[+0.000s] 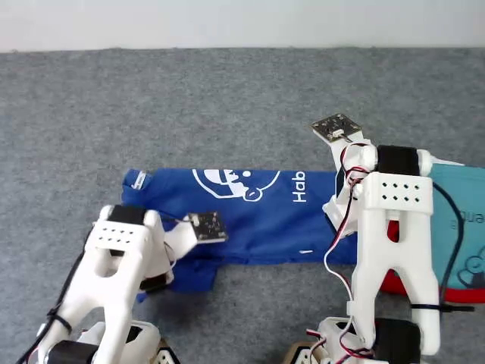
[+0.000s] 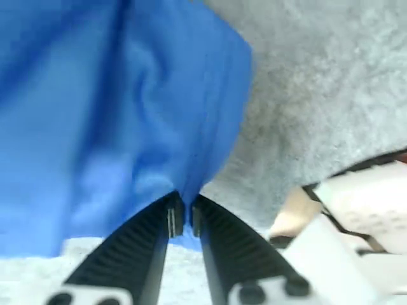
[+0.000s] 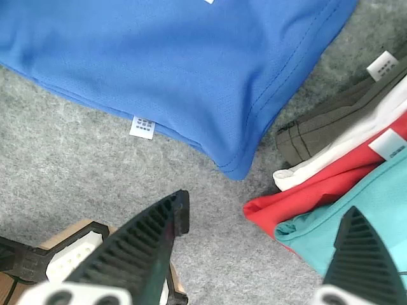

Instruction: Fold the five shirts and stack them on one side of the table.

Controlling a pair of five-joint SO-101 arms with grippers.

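Note:
A blue shirt [image 1: 258, 220] with a white print lies spread across the middle of the grey table. My left gripper [image 2: 181, 219] is shut on a fold of the blue shirt [image 2: 114, 114] at its near left sleeve. My right gripper [image 3: 264, 229] hangs open just off the near right corner of the blue shirt [image 3: 191, 70], with nothing between its fingers. Beside that corner lies a stack of shirts: teal [image 3: 356, 203] on top, then red [image 3: 299, 197], white [image 3: 337, 149] and dark olive [image 3: 331, 121]. In the high view the teal shirt [image 1: 462, 227] sits at the right edge, partly under the right arm.
Grey felt [image 1: 227, 98] covers the whole table, bare at the back and on the left. The arm bases [image 1: 364, 341] stand at the near edge.

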